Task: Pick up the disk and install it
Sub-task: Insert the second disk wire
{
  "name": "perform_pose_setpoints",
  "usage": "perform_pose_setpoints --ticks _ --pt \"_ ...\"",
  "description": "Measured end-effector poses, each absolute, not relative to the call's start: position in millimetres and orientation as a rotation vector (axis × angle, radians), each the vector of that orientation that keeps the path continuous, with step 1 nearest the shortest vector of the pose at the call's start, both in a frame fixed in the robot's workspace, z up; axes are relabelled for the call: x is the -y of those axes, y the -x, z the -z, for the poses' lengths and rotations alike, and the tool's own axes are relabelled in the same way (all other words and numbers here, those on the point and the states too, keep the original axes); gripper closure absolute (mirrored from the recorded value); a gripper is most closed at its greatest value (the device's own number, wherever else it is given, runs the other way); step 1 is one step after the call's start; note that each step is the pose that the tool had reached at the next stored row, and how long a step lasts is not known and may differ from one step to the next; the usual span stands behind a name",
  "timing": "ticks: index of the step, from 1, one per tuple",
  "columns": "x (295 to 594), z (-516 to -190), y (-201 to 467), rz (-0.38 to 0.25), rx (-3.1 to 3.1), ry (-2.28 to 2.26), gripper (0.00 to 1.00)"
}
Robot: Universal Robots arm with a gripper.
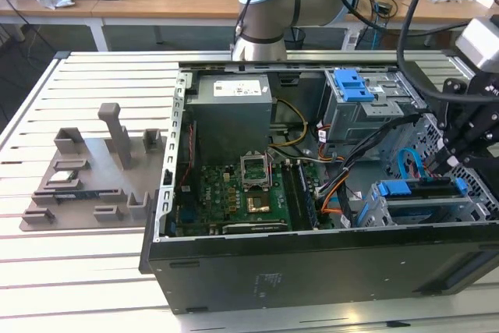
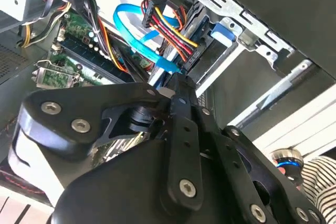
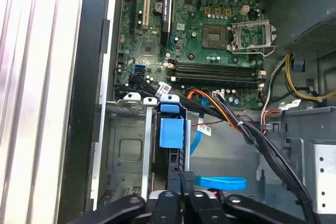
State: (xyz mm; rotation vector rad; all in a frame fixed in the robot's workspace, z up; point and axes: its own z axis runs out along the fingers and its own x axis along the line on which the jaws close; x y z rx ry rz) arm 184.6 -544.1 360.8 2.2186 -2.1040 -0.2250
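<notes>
First wrist view: the gripper [image 3: 182, 190] has its fingers drawn close together, and whether they pinch anything I cannot tell. Just beyond the fingertips, the disk [image 3: 170, 132] stands on edge in the grey drive bay [image 3: 123, 145], its blue rail leading away from the gripper. Farther off lies the motherboard [image 3: 210, 30].

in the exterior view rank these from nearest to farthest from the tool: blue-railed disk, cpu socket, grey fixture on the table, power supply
1. The disk, right beside the tool, at the exterior view's right end of the case.
2. The cpu socket, mid-motherboard.
3. The power supply, in the case's far corner, a little beyond the socket.
4. The grey fixture, outside the case, at the exterior view's left.
</notes>
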Motion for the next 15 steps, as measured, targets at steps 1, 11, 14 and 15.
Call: perform_pose_setpoints --ticks 1,11,14,15 --pt "544.1 -364.3 -184.6 0.225 2.104 -2.219 0.89" --pt "542.3 -410.1 -184.6 0.228 2.105 -2.22 0.89" --pt "542.3 -410.2 -184.6 0.227 2.105 -2.22 0.89" --pt "542.3 -410.3 -184.6 0.227 2.105 -2.22 0.89"
